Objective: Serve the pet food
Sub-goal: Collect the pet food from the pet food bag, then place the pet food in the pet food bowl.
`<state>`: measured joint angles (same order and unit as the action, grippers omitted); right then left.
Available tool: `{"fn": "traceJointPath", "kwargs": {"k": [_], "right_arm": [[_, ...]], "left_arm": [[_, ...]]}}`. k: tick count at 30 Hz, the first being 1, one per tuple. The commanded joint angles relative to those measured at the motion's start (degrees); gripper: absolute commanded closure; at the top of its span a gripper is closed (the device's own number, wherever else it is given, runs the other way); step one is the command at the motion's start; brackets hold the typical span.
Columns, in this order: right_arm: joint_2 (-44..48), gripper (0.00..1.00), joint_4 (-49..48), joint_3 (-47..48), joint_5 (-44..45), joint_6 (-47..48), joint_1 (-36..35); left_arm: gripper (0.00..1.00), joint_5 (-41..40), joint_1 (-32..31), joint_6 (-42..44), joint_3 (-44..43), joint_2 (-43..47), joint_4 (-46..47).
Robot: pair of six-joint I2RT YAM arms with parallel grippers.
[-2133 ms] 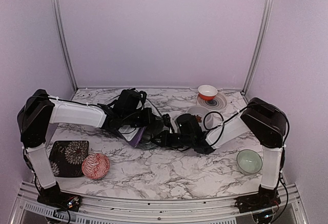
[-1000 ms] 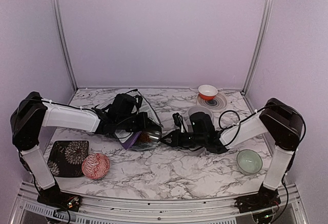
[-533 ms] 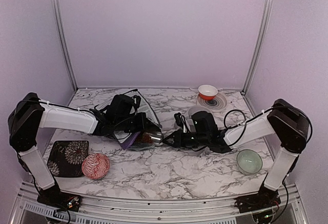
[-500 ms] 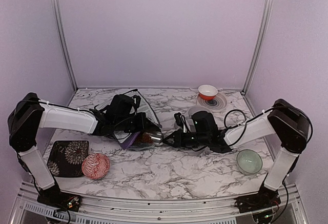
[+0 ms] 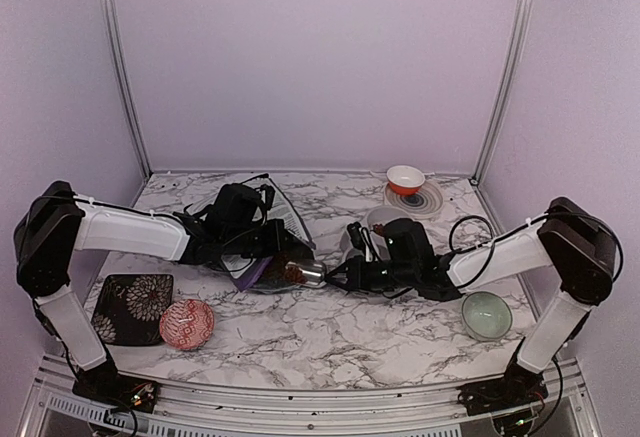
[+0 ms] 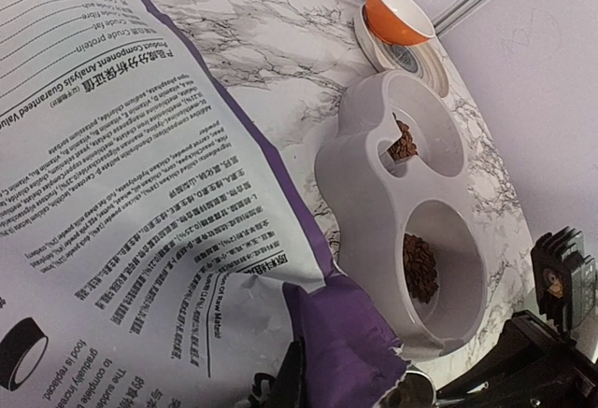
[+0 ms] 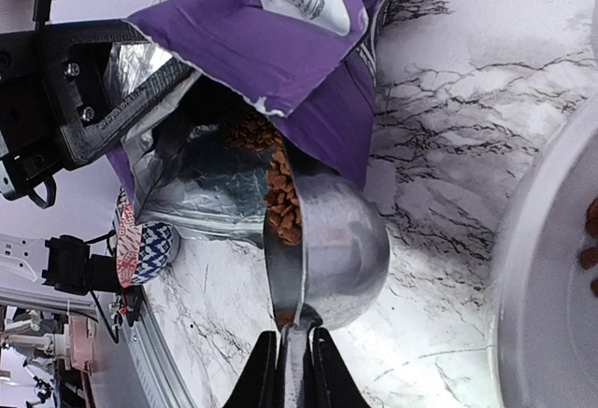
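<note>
Steel scoop [image 7: 327,240] of pet food [image 7: 280,198] — right jaws clamp its handle, left jaws pinch the bag [image 7: 280,44].

I've got dark-brown kibble [image 7: 280,193] heaped in the steel scoop [image 7: 336,240] right at the purple bag [image 7: 280,35] mouth, plus small piles in both feeder [image 6: 360,184] bowls.

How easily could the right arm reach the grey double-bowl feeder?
Probably easily: the right arm's fingers grip the round metal scoop of brown kibble, and the grey plastic double-bowl feeder sits just beside, only bare marble between.
</note>
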<state>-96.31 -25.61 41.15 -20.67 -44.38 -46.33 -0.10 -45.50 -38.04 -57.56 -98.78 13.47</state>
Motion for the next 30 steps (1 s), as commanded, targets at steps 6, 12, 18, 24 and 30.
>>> {"fn": "traceJointPath", "kwargs": {"k": [6, 12, 18, 24, 30], "right_arm": [[4.5, 1.00, 3.6, -2.5, 5.4, 1.0, 2.1], [6.5, 1.00, 2.7, -4.2, 6.1, 1.1, 2.4], [7.6, 1.00, 0.9, -5.4, 5.4, 0.6, 2.8], [10.0, 1.00, -1.0, -7.2, 4.4, 0.3, 3.6], [11.9, 1.00, -5.4, -9.6, 2.3, -0.5, 3.8]], "left_arm": [[1.00, 0.6, 0.4, -0.7, 0.3, 3.2, 2.2], [1.00, 2.2, 0.4, -0.7, -0.4, 2.6, 2.6], [1.00, 2.4, 0.5, -0.1, -1.0, 2.8, 2.7], [1.00, 2.0, 1.3, -1.0, -1.2, 3.5, 2.6], [1.00, 1.7, 1.5, -1.5, -1.8, 3.4, 2.7]]}}
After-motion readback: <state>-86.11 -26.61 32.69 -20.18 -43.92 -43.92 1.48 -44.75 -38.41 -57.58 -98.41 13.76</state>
